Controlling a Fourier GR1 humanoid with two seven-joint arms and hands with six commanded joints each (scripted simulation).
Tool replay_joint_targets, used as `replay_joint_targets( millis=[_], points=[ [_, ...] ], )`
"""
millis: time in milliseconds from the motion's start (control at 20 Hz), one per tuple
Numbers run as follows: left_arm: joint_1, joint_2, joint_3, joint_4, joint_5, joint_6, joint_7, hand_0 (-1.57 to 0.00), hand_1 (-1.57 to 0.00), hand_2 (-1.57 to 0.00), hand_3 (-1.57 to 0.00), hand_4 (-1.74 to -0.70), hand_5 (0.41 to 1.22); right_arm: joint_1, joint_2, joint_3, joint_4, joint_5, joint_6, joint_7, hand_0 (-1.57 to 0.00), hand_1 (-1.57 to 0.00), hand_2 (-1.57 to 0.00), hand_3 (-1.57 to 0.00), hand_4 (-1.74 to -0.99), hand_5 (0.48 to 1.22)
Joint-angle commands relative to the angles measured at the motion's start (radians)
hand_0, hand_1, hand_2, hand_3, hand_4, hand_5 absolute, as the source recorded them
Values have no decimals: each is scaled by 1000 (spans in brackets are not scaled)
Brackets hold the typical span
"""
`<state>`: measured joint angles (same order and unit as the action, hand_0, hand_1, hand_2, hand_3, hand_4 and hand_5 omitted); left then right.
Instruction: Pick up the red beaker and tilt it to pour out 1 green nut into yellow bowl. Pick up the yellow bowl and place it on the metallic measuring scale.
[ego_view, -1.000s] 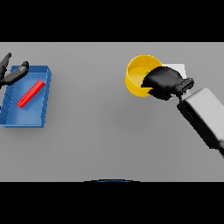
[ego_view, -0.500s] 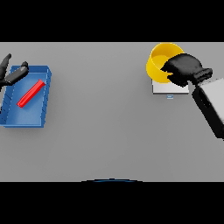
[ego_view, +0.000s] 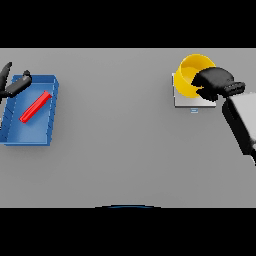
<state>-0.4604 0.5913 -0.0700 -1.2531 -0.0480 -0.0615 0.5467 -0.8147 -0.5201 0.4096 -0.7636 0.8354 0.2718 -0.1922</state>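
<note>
Two hands in view. Right hand (ego_view: 214, 83) is clamped on the yellow bowl (ego_view: 190, 75), fingers curled over its right rim, near the table's (ego_view: 120, 150) far right corner. The bowl is tilted and overlaps the metallic scale (ego_view: 187, 101); cannot tell whether it touches the scale. Left hand (ego_view: 14, 86) at the table's left edge, fingers straight and relaxed, over the far left corner of a blue tray (ego_view: 45, 131). A red bar (ego_view: 35, 106) lies diagonally in the tray.
</note>
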Motion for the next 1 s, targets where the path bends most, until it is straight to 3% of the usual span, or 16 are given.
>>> replay_joint_targets(
  millis=[0, 250, 350, 400, 500, 650, 800, 950],
  points=[
    [-1, 7, 2, -3, 2, -6, 10, 1, 1, 1, 1, -854, 807, 3, 8, 1, 11, 6, -13, 6, -1571, -1571, -1382, -1384, -1741, 1221],
    [0, 11, 5, 5, 3, -11, 1, 1, 1, 1, 1, -844, 783, -8, 14, -6, 47, 11, -9, -4, -1571, -1571, -1374, -1448, -1741, 1221],
    [5, 14, 2, 0, 3, -16, -4, 1, 1, 1, 1, -838, 779, -13, 12, -10, 56, 14, -6, -11, -1565, -1496, -1437, -1249, -1741, 1221],
    [-5, 9, 1, -4, 5, -14, 11, 1, 1, 1, 1, -836, 775, -19, 13, -16, 66, 16, -1, -5, -1558, -1428, -1343, -1110, -1682, 1221],
    [-3, 11, 0, 0, 5, -19, 3, 1, 1, 1, 1, -836, 774, -7, 15, -28, 56, 0, 20, 4, -1335, -1125, -1007, -816, -1592, 1074],
    [2, 12, 8, -4, 14, -18, 1, 1, 1, 1, 1, -839, 764, -7, 24, -50, 46, -32, 61, 27, -757, -673, -579, -476, -1513, 923],
    [-6, 8, 3, 10, 7, -20, -5, 1, 1, 1, 1, -831, 754, -12, 19, -53, 45, -37, 78, 29, -387, -380, -300, -258, -1476, 847],
    [6, -1, -3, -6, 5, -9, -2, 1, 1, 1, 1, -835, 752, -16, 18, -35, 59, -19, 80, 20, -198, -194, -153, -131, -1435, 817]
  ],
)
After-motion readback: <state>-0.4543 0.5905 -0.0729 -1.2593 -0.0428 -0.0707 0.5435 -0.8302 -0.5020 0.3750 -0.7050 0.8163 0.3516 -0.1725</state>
